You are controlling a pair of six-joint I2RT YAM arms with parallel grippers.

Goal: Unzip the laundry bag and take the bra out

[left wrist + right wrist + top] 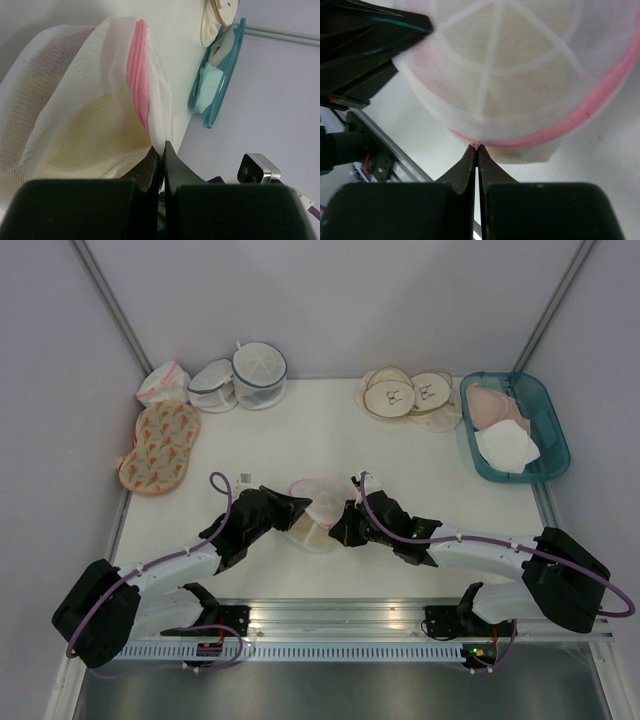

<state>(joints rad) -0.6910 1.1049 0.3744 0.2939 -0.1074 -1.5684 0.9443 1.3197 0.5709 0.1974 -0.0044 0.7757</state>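
White mesh laundry bag is sitting mid-table between two grippers. Left gripper is pinching mesh beside the pink zipper; right gripper is pinching shut at that rim. Two grey-rimmed bags are standing back left, one teal tray back right.

A white table fills the middle of the overhead view, matte and evenly lit, with only faint, soft shadows. Plain pale lilac-grey walls enclose it: a back wall, a left wall and a right wall. Two thin metal struts, one on the left and one on the right, run along the corners where the walls meet. A ribbed aluminium rail spans the near edge, with a dark grey surface below it
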